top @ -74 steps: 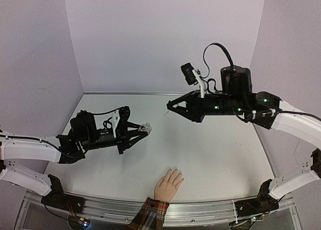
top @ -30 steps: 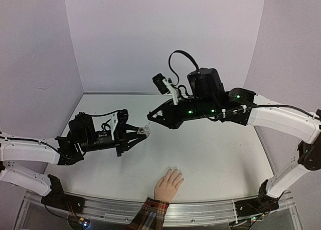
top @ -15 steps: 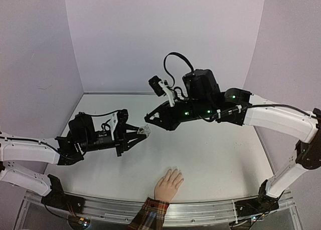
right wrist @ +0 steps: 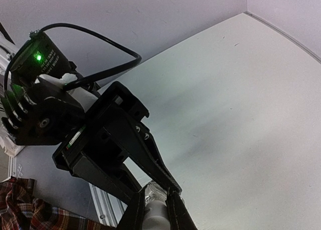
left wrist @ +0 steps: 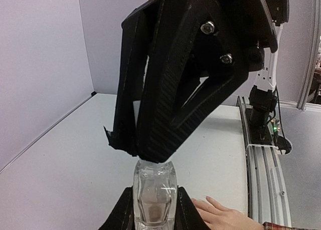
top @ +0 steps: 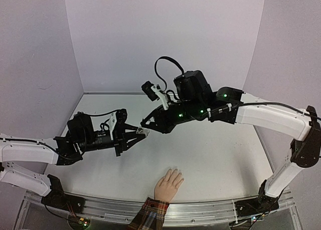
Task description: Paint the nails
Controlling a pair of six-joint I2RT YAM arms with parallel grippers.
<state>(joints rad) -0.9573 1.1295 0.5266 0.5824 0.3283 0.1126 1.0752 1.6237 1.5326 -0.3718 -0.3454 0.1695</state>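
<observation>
A small clear bottle (left wrist: pixel 154 192) is held above the table with my left gripper (left wrist: pixel 154 212) shut on its sides. My right gripper (right wrist: pixel 155 210) is shut on the bottle's white cap (right wrist: pixel 156 219), which sits right at the bottle's mouth (right wrist: pixel 153 191). In the top view the two grippers meet tip to tip, left gripper (top: pixel 138 135) against right gripper (top: pixel 145 125), with the bottle (top: pixel 144 132) between them. The peach hand (top: pixel 168 184) lies flat near the front edge, fingers spread and its nails (top: pixel 173 171) barely distinguishable. It also shows in the left wrist view as the hand (left wrist: pixel 228 220), below and to the right of the bottle.
A red plaid cuff (top: pixel 149 213) crosses the metal front rail (top: pixel 210 212). The right arm (top: pixel 261 115) spans the table's right half, and the left arm (top: pixel 30 151) stretches in from the left. Lilac walls close the back and both sides.
My right arm has swung left and down, bringing its shut gripper with the cap onto the bottle's top. The left gripper, the bottle and the hand have stayed put.
</observation>
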